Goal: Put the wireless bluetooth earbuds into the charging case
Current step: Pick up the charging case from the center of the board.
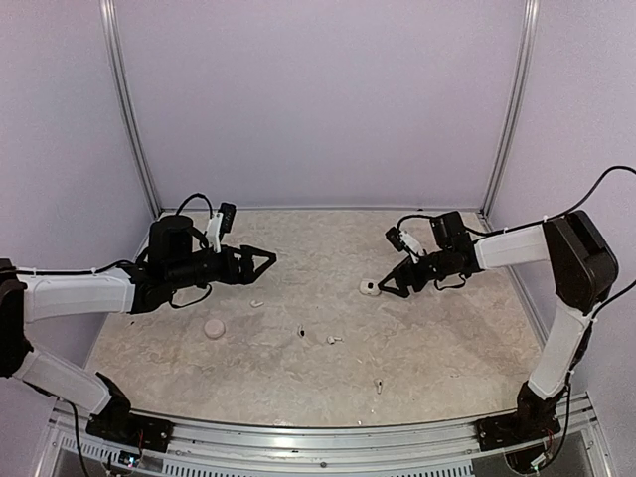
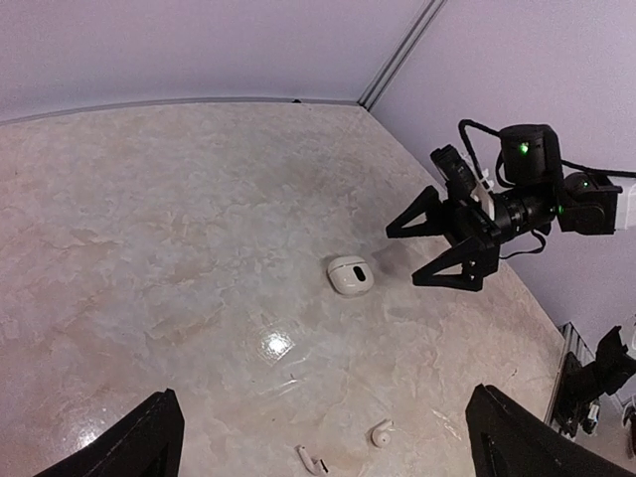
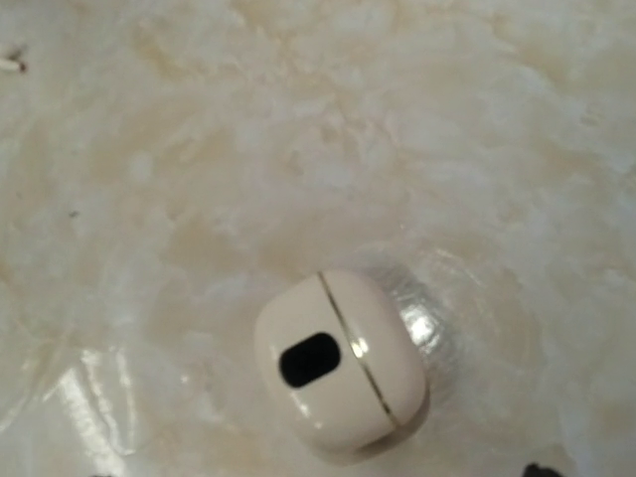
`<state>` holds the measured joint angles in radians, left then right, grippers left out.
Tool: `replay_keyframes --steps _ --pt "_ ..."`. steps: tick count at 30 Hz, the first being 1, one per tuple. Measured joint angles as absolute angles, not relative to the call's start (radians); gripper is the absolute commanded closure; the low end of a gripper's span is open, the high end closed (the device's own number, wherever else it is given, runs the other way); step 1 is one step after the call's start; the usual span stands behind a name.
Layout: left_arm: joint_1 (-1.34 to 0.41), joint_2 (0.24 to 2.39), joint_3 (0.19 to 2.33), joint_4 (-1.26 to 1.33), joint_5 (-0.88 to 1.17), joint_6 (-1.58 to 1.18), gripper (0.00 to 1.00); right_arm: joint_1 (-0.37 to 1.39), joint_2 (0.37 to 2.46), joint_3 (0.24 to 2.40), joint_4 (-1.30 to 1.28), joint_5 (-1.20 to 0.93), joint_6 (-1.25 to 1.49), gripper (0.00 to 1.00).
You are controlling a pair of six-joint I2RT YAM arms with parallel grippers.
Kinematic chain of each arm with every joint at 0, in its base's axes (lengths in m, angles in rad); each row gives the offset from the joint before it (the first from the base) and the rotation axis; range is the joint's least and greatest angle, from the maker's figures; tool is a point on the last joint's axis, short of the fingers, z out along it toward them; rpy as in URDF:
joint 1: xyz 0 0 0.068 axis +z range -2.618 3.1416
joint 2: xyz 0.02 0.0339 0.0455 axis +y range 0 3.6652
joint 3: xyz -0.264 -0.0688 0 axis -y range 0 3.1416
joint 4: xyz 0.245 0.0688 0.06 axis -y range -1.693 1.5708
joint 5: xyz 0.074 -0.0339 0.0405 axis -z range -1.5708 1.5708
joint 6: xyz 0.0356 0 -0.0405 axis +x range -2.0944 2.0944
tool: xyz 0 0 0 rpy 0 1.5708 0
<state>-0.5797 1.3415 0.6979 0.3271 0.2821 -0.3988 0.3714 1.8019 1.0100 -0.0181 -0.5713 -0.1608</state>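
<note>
A pale closed charging case (image 1: 370, 288) with a dark oval window lies mid-right on the table; it also shows in the left wrist view (image 2: 350, 275) and the right wrist view (image 3: 341, 363). My right gripper (image 1: 393, 280) is open and empty, its tips just right of the case, not touching; it also shows in the left wrist view (image 2: 402, 258). My left gripper (image 1: 260, 260) is open and empty above the table's left half. Tiny pale earbuds lie loose on the table. Two earbuds (image 2: 382, 432) (image 2: 312, 460) lie beyond my left fingers (image 2: 149, 437).
A second round pale case (image 1: 214, 328) lies at the left, below my left arm. Purple walls with metal posts (image 1: 134, 119) close the back and sides. A metal rail (image 1: 328, 437) runs along the near edge.
</note>
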Motion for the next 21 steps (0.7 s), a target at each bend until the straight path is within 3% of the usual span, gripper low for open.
replay_keyframes --steps 21 --pt "-0.585 1.338 0.710 0.386 0.450 -0.366 0.01 0.414 2.037 1.265 -0.197 -0.520 -0.387 0.24"
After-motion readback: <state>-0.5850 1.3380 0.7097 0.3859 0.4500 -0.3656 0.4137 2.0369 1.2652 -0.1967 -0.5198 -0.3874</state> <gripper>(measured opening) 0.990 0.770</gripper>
